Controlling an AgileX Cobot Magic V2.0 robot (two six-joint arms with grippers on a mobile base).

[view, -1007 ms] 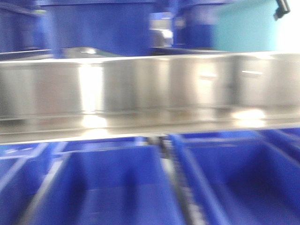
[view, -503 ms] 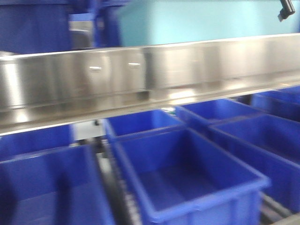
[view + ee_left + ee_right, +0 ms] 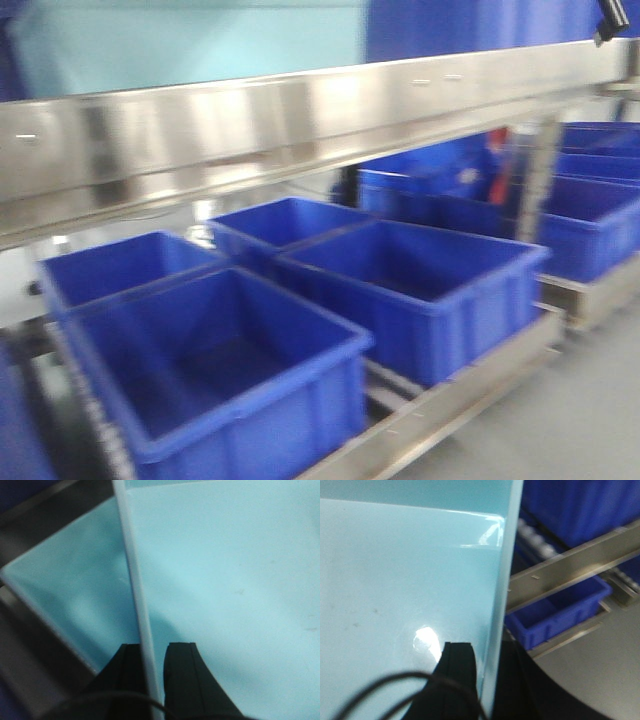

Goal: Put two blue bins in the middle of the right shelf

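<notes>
Our left gripper (image 3: pixel 154 647) sits at the bottom centre of its wrist view, its two black fingers (image 3: pixel 181 655) clamped on either side of the thin wall of a pale blue bin (image 3: pixel 134 580). Our right gripper (image 3: pixel 487 655), low in its own view, likewise pinches a pale blue bin wall, one finger on each face

You are in a warehouse or stockroom aisle, not a home or an office. Rows of identical open blue bins (image 3: pixel 410 275) stand side by side on a metal rack shelf (image 3: pixel 450 400), and the brushed-steel beam (image 3: pixel 250 125) of the level above crosses your front view. Roller tracks (image 3: pixel 537 542) (seen from the right wrist) and a bare grey floor (image 3: pixel 580 410) suit such a place.
</notes>
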